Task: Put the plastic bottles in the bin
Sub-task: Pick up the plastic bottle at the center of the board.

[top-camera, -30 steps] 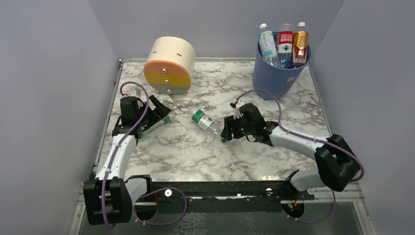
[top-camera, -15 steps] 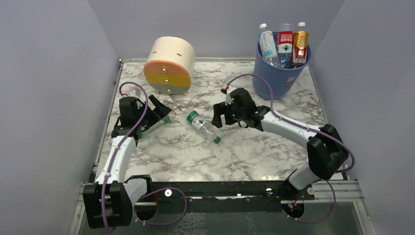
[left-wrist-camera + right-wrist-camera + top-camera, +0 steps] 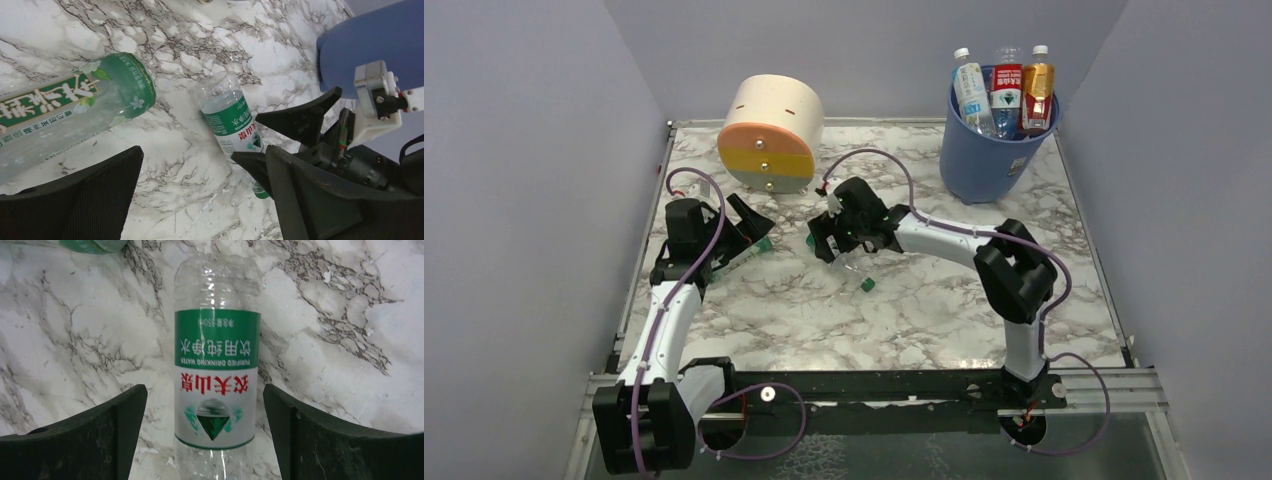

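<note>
The bin (image 3: 984,150) stands at the far right corner of the table (image 3: 924,310). I can see 3 bottles upright in it, necks above the rim: a white-label one (image 3: 972,92), a red-label one (image 3: 1006,88) and an orange one (image 3: 1037,88). What lies lower in the bin I cannot tell.

2 more bottles lie on the marble outside it. The mid bottle (image 3: 216,340), clear with a green and white label, lies flat near the table's middle. My right gripper (image 3: 202,392) hangs over it with jaws spread, 1 finger on each side. The wrist view shows marble between each finger and the bottle, so nothing is grasped.

The left bottle (image 3: 65,115), green-labelled, lies flat at the left side, just beside my left gripper (image 3: 200,157), whose jaws are wide apart and hold nothing.

A cream, orange and yellow drum (image 3: 770,135) sits at the far left; I cannot see inside it.
</note>
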Available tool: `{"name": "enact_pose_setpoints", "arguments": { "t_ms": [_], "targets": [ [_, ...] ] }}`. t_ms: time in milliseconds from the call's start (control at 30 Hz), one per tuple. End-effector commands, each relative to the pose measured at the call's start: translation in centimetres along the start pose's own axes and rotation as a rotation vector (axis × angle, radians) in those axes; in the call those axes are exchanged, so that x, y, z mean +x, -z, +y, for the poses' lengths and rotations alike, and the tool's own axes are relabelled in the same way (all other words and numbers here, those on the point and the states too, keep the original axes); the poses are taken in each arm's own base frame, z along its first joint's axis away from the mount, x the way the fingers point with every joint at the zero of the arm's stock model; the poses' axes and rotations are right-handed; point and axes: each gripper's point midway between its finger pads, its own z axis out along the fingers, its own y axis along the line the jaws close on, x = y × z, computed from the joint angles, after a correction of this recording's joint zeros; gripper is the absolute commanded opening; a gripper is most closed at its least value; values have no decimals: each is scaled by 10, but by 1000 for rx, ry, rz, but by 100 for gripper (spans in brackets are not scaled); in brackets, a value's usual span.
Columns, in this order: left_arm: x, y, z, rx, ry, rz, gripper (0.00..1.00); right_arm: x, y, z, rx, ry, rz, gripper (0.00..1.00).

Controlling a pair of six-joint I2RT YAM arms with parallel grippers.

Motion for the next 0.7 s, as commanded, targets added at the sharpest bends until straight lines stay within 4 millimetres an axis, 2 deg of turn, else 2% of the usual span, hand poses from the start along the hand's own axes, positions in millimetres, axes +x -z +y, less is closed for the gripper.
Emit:
{"name": "enact_pose_setpoints", "arguments": {
  "t_ms": [0,167,267,433,667],
  "targets": [
    [3,6,-6,31,0,9,99,-12,-21,-2,75,71,-11,89],
    [4,6,-5,29,1,15,99,-11,-37,-20,183,80,20,90],
    [5,5,-4,28,2,17,99,-12,-46,-21,184,87,28,89],
    [4,6,-5,30,0,15,99,-7,-56,-22,187,92,53,84],
    [6,4,-4,32,10,17,99,-5,-69,-22,174,106,84,83]
  ]
}}
